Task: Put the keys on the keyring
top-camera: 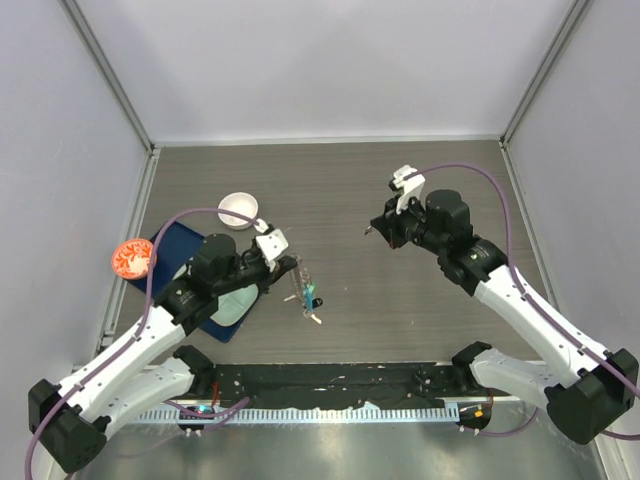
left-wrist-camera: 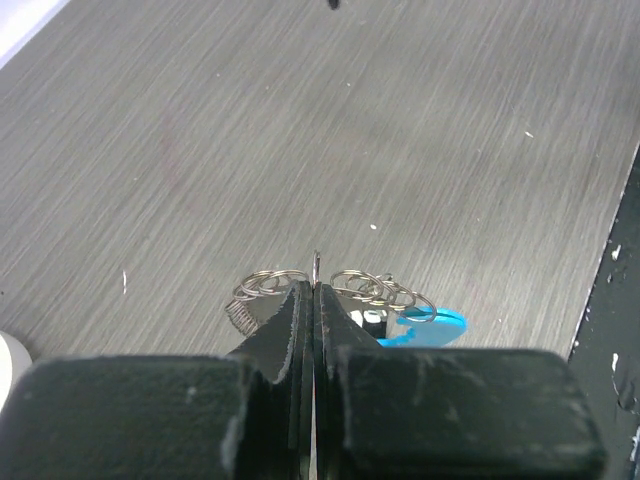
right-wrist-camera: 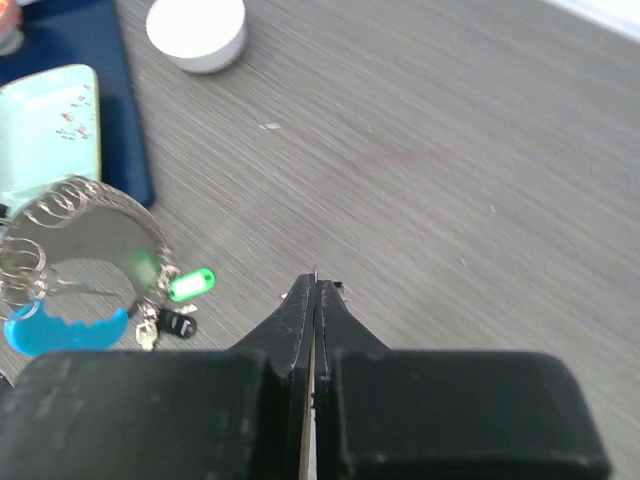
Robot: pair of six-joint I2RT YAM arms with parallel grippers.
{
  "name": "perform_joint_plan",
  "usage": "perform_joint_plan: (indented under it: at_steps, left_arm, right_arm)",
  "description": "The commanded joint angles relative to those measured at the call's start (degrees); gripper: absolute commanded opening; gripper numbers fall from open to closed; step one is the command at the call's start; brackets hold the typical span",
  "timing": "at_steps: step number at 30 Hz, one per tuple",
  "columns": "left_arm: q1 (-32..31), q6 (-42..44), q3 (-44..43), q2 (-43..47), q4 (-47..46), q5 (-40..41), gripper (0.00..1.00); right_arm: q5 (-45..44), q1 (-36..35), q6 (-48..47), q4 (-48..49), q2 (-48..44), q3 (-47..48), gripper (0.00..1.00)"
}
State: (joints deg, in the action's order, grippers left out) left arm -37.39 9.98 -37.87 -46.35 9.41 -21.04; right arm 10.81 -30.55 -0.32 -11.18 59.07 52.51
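Note:
The keyring (top-camera: 301,284) is a large wire ring with small silver rings, a bright blue tag (top-camera: 313,298) and a black fob. My left gripper (top-camera: 285,266) is shut on its wire and holds it just left of the table's centre. In the left wrist view the gripper (left-wrist-camera: 315,286) pinches the wire, with silver rings (left-wrist-camera: 378,289) and the blue tag (left-wrist-camera: 432,323) beyond. My right gripper (top-camera: 374,230) is shut, apart to the right. In the right wrist view (right-wrist-camera: 315,284) a thin silver sliver and a tiny black bit of the key (right-wrist-camera: 338,289) show at its tips. The keyring (right-wrist-camera: 90,235) lies to its left.
A round white bowl (top-camera: 238,209) stands behind the left gripper. A dark blue mat (top-camera: 163,250) carries a pale green tray (top-camera: 234,302) at the left. An orange-red cup (top-camera: 132,258) sits at the left edge. A green tag (right-wrist-camera: 190,285) and the black fob (right-wrist-camera: 178,324) hang from the ring.

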Motion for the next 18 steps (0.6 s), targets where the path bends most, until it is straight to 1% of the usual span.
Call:
perform_joint_plan:
  at_steps: [1, 2, 3, 4, 6, 8, 10, 15, 18]
  left_arm:
    - [-0.23, 0.46, -2.64, -1.45, -9.06, 0.92, 0.0]
    - [-0.23, 1.0, -3.35, -2.07, -8.19, 2.13, 0.0]
    - [-0.14, 1.44, -3.88, -2.78, -6.53, 2.49, 0.0]
    - [-0.14, 4.67, -4.58, -4.52, -5.38, 1.88, 0.0]
    - [-0.14, 5.22, -7.65, -6.03, -1.26, -1.01, 0.0]
    - [-0.23, 7.15, -10.28, -7.52, 2.35, -2.95, 0.0]
    - [-0.14, 7.51, -10.12, -7.36, 2.28, -3.65, 0.0]
    - [-0.06, 7.6, -6.26, -5.77, -2.37, -4.54, 0.0]
    - [0.03, 7.78, -7.21, -7.44, -1.94, -6.55, 0.0]
  right_arm:
    - [0.24, 4.6, 3.03, -4.38, 1.39, 1.36, 0.01]
    - [3.57, 7.49, 4.35, -4.46, 2.27, 2.06, 0.01]
    - [6.3, 8.39, 5.23, -4.64, 2.98, 3.03, 0.01]
    - [10.16, 8.66, 4.28, -4.99, 2.98, 2.77, 0.01]
    - [11.6, 8.92, 2.61, -5.0, 1.93, 0.24, 0.01]
    - [14.41, 8.92, 3.21, -2.71, 1.14, -1.44, 0.01]
    - [14.77, 8.92, 4.27, -1.57, 0.96, -2.06, 0.01]
    - [15.12, 8.92, 5.85, 2.56, -0.62, -7.15, 0.01]
    - [13.8, 8.92, 5.77, 3.18, -1.85, -8.74, 0.01]
